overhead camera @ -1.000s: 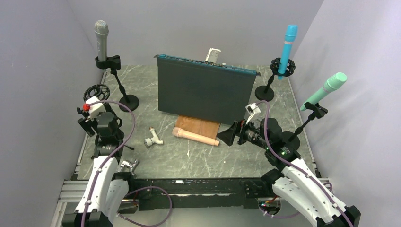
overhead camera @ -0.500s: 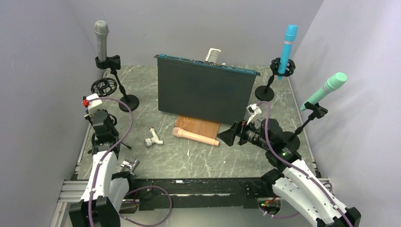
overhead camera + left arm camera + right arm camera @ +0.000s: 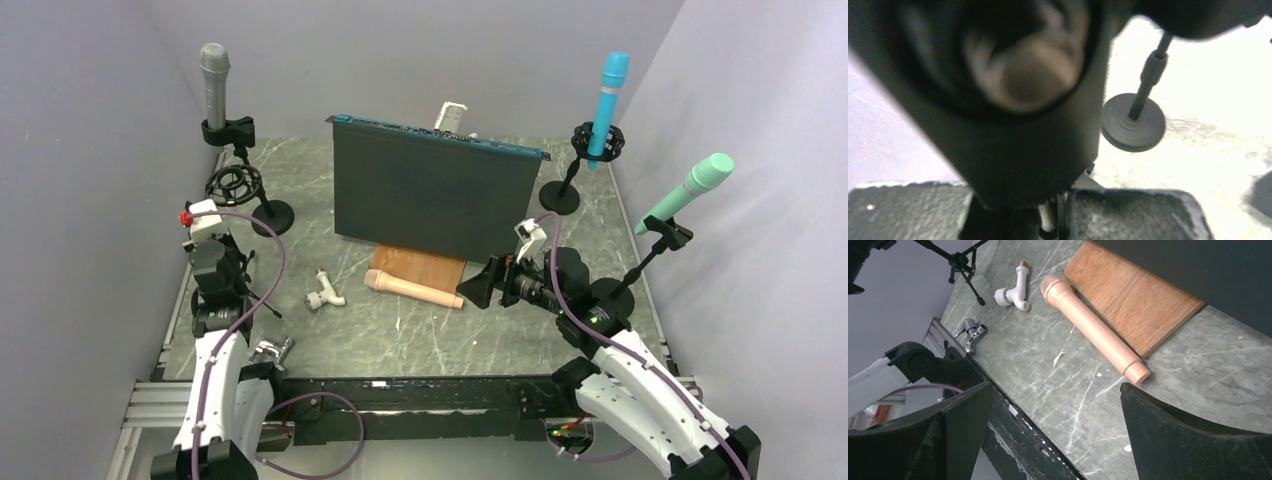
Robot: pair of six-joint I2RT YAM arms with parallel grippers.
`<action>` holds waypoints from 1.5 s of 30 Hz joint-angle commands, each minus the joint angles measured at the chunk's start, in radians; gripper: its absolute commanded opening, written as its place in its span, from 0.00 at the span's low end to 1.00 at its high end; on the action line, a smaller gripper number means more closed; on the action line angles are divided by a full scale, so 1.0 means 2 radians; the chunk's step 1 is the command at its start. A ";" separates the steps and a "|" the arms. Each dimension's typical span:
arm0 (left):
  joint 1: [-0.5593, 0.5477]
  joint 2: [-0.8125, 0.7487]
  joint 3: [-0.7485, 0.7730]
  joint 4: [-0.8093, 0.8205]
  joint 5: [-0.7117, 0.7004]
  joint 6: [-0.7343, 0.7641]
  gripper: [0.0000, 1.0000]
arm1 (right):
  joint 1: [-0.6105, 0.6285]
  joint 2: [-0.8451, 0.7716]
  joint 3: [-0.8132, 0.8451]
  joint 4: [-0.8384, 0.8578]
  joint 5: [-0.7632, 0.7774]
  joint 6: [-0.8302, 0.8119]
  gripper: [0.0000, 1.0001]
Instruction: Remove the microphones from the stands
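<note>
A pink microphone (image 3: pixel 412 288) (image 3: pixel 1093 330) lies loose on the table beside a wooden board (image 3: pixel 425 264). An empty black shock-mount ring (image 3: pixel 235 183) tops a thin tripod stand (image 3: pixel 250 297). My left gripper (image 3: pixel 230 262) (image 3: pixel 1063 215) is shut on the stand's thin stem (image 3: pixel 1048 220), and the ring fills the left wrist view as a dark blur (image 3: pixel 1013 85). My right gripper (image 3: pixel 478 288) (image 3: pixel 1058 425) stands open and holds nothing, just off the pink microphone's butt end. Three more microphones sit upright in stands: grey (image 3: pixel 214 80), blue (image 3: pixel 610 90) and green (image 3: pixel 692 186).
A dark upright panel (image 3: pixel 435 195) stands mid-table over the board. A white tap fitting (image 3: pixel 325 293) (image 3: pixel 1010 292) and a chrome fitting (image 3: pixel 270 350) (image 3: pixel 970 332) lie near the front left. The grey microphone's round stand base (image 3: pixel 272 215) (image 3: pixel 1133 122) sits just behind my left gripper.
My left gripper has shut on the tripod stand's stem, and the empty ring has swung right and back. The right gripper has barely moved, still open.
</note>
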 commanded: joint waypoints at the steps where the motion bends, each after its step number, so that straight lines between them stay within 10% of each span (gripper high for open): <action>1: 0.000 -0.042 0.022 0.022 0.045 -0.012 0.00 | 0.006 0.004 0.019 0.015 0.005 -0.004 1.00; 9: 0.000 -0.051 0.149 -0.126 0.052 -0.047 0.00 | 0.011 0.016 0.023 0.025 -0.003 -0.007 1.00; 20: -0.007 -0.068 0.207 -0.238 0.334 -0.199 0.00 | 0.069 0.071 0.046 0.066 -0.002 0.011 1.00; 36: -0.288 -0.037 0.245 -0.400 0.181 -0.350 0.00 | 0.312 0.282 0.277 0.071 0.144 0.003 0.88; 45: -0.344 -0.025 0.249 -0.398 0.155 -0.376 0.00 | 0.364 0.350 0.347 0.049 0.229 0.007 0.74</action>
